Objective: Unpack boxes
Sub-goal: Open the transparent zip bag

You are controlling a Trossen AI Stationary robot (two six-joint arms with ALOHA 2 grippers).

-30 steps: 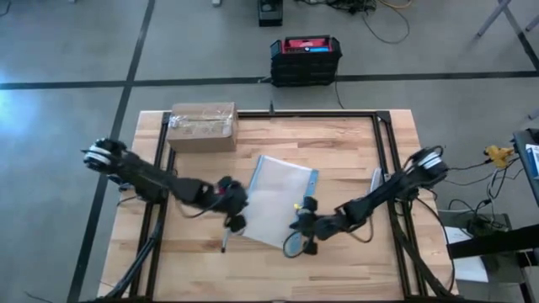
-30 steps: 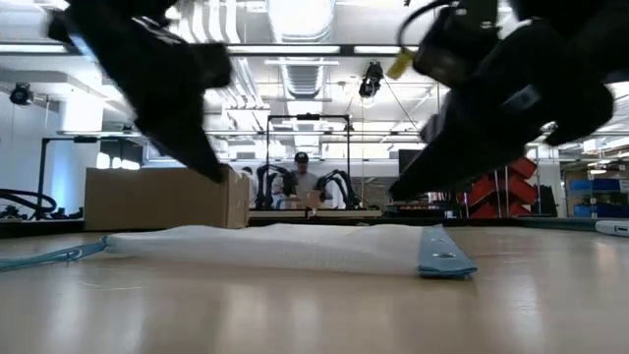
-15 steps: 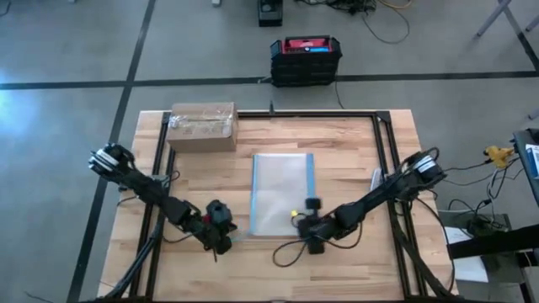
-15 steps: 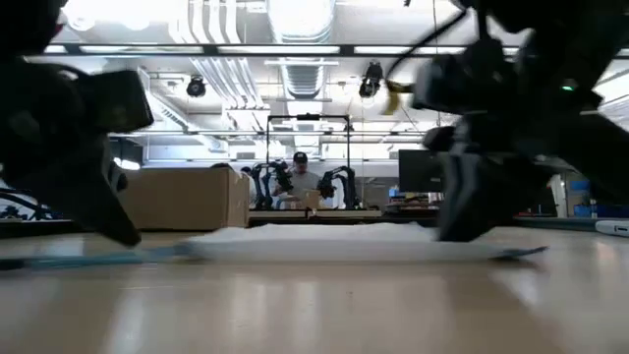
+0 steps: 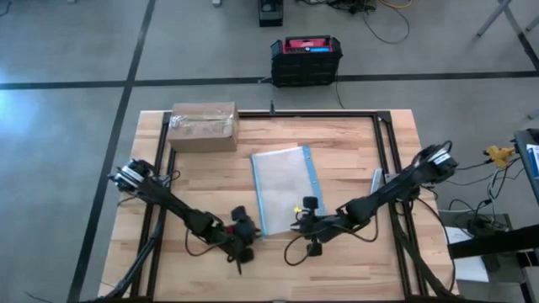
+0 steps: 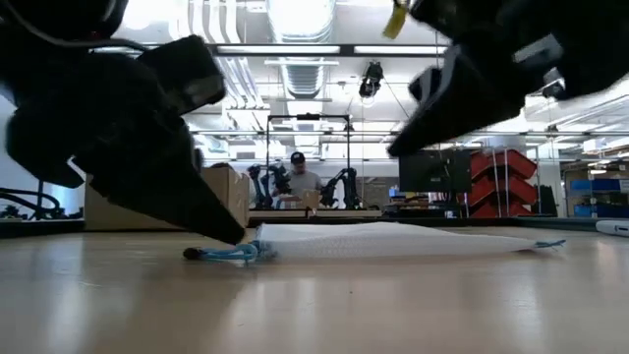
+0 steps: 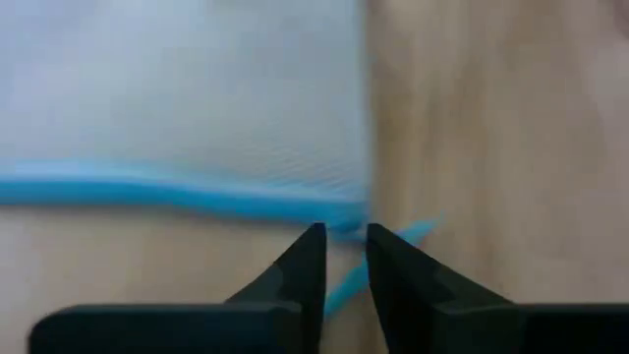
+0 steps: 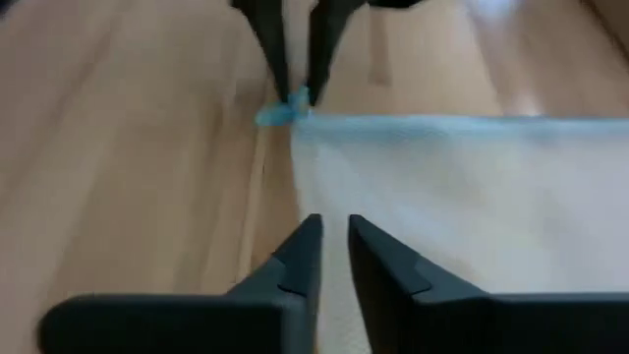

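A plain brown corrugated cardboard box (image 5: pixel 202 126) with strips of shiny clear tape across its closed top sits in the upper left of the high view, at the far left corner of the light wooden slatted table (image 5: pixel 354 143), well apart from both arms. In the lower centre of that view lies a flat clear plastic pouch with a blue edge (image 5: pixel 285 187), tilted slightly, its blue strip along the right side. The left gripper (image 5: pixel 245 239) is low at the pouch's lower left corner; in the left wrist view its two dark fingers (image 7: pixel 305 265) stand slightly parted with a narrow gap, the pouch's blue corner just beyond the tips, nothing clamped between them. The right gripper (image 5: pixel 305 225) is at the pouch's lower right edge; its fingers (image 8: pixel 300 258) are also a little apart, over the clear sheet, gripping nothing that can be seen. A black-and-red plastic case (image 5: pixel 305 59) rests on the grey floor at upper centre.
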